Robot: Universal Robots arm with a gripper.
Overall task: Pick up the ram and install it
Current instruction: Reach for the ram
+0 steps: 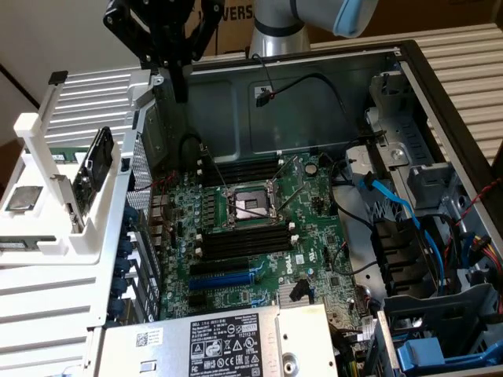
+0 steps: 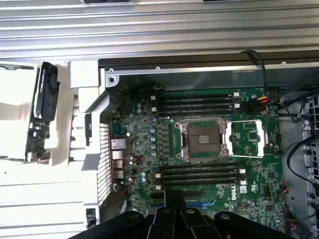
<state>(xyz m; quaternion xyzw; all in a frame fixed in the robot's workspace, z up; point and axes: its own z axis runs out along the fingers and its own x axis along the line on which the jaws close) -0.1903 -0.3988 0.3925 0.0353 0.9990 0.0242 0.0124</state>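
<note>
Beside the open computer case (image 1: pixel 314 94) and its green motherboard (image 1: pixel 318 208) stands a white rack (image 1: pixel 102 212). The gripper (image 1: pixel 182 93) hangs over the case rim, jaws pressed together, empty. The ram (image 1: pixel 67 155) lies in the rack, well apart.

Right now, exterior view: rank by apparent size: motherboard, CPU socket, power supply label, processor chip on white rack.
1. motherboard
2. power supply label
3. CPU socket
4. processor chip, close to the socket; depths differ, so that pair is unsure.

Bright even light, white rack (image 2: pixel 15 129) blown out, PC case (image 1: pixel 314 110) int. shadowed
</note>
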